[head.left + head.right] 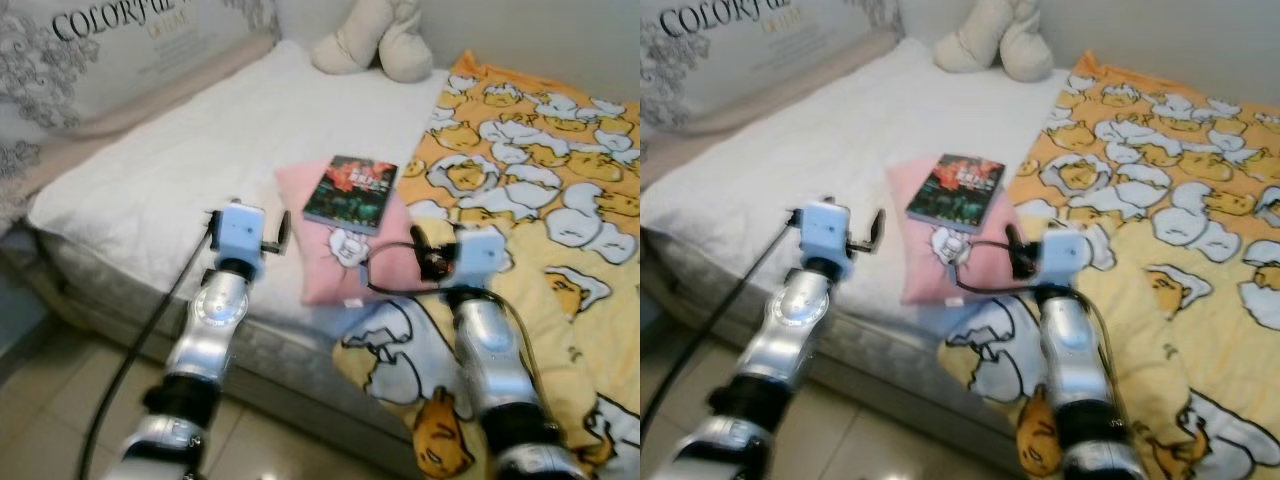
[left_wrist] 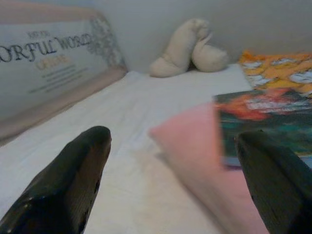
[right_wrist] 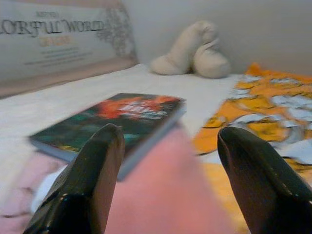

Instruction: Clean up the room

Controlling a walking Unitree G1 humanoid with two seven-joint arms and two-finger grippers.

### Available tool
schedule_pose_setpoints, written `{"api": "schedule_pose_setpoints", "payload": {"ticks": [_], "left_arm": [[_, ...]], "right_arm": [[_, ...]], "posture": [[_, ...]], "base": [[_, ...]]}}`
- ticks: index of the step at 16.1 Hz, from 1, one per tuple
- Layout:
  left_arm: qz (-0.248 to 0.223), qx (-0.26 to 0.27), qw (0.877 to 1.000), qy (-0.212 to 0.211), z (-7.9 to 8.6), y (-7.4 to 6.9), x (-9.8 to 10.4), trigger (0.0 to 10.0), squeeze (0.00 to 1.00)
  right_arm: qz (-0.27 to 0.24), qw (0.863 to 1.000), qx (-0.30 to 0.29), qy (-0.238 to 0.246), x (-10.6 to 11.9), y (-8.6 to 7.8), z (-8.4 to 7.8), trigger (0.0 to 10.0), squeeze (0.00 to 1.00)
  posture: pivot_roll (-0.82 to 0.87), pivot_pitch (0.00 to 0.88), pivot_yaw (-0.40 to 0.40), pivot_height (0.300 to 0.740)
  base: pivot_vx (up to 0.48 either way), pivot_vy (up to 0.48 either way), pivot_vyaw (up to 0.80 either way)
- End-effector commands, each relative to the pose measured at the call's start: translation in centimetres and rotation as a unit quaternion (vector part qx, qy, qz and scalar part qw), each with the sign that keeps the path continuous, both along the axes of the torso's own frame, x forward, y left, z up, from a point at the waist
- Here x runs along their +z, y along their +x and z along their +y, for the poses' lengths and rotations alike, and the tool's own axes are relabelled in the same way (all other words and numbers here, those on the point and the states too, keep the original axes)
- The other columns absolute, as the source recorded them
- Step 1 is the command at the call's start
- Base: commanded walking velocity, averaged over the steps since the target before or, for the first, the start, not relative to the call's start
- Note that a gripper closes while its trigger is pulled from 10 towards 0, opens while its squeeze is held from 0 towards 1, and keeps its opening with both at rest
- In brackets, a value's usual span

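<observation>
A dark book (image 1: 351, 192) with a red and green cover lies on a pink pillow (image 1: 340, 255) near the bed's front edge. My left gripper (image 1: 282, 231) hovers just left of the pillow, open, its black fingers (image 2: 73, 180) framing the pillow's corner and the book (image 2: 265, 122). My right gripper (image 1: 422, 250) stands open at the pillow's right edge, low over it, with the book (image 3: 112, 122) ahead between its fingers (image 3: 92, 175). Neither gripper holds anything.
A yellow and orange cartoon blanket (image 1: 540, 190) covers the bed's right half and hangs over the front edge. A cream plush toy (image 1: 375, 40) sits at the back by the wall. A printed headboard cushion (image 1: 90, 50) lies at left. Tiled floor (image 1: 60, 420) below.
</observation>
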State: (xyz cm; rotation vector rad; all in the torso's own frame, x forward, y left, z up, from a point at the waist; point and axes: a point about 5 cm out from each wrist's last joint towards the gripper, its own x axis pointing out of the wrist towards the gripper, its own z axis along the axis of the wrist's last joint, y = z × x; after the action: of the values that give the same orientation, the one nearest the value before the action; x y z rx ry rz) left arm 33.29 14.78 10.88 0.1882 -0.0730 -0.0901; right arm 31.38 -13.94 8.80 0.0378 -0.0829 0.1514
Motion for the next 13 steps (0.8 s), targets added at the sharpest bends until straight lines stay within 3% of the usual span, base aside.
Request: {"api": "schedule_pose_setpoints", "payload": {"ticks": [1,3,5,7,8,11,13], "left_arm": [[-0.013,-0.016,1.000,0.000,-0.9,0.4,0.8,10.0,0.00],[-0.018,-0.020,1.000,0.005,-0.8,0.9,1.2,10.0,0.00],[-0.023,-0.016,1.000,-0.002,-0.5,1.7,2.1,10.0,0.00],[-0.025,0.022,0.999,-0.030,0.7,2.4,3.0,10.0,0.00],[-0.033,0.028,0.999,-0.022,1.0,2.6,3.3,10.0,0.00],[-0.052,0.054,0.996,-0.051,2.5,3.2,4.8,10.0,0.00],[-0.046,0.025,0.997,-0.053,1.9,3.2,4.8,10.0,0.00]], "right_arm": [[0.004,1.000,-0.020,-0.005,-0.1,-0.1,-1.4,10.0,0.00],[0.004,1.000,-0.021,-0.004,-0.2,-0.4,-1.5,10.0,0.00],[0.001,0.999,-0.034,-0.009,-0.1,-0.6,-1.7,10.0,0.00],[0.001,0.999,-0.032,-0.008,0.0,-0.7,-1.8,10.0,0.00],[0.001,0.999,-0.033,-0.009,0.0,-0.9,-1.9,10.0,0.00],[0.003,0.999,-0.032,-0.010,-0.2,-1.4,-2.1,10.0,0.00],[0.008,0.999,-0.031,-0.011,-0.4,-1.7,-2.2,10.0,0.00]], "posture": [[-0.02,0.000,-0.006,0.740],[-0.02,0.000,-0.006,0.740],[-0.03,0.000,-0.005,0.740],[-0.04,0.000,-0.002,0.740],[-0.04,0.000,-0.002,0.740],[-0.04,0.000,-0.004,0.740],[-0.04,0.000,-0.005,0.740]], "base": [[0.461,0.000,-0.79],[0.461,0.000,-0.79],[0.463,0.000,0.00],[0.420,0.144,0.00],[0.000,0.000,0.00],[0.000,0.000,0.00],[0.000,0.221,0.00]]}}
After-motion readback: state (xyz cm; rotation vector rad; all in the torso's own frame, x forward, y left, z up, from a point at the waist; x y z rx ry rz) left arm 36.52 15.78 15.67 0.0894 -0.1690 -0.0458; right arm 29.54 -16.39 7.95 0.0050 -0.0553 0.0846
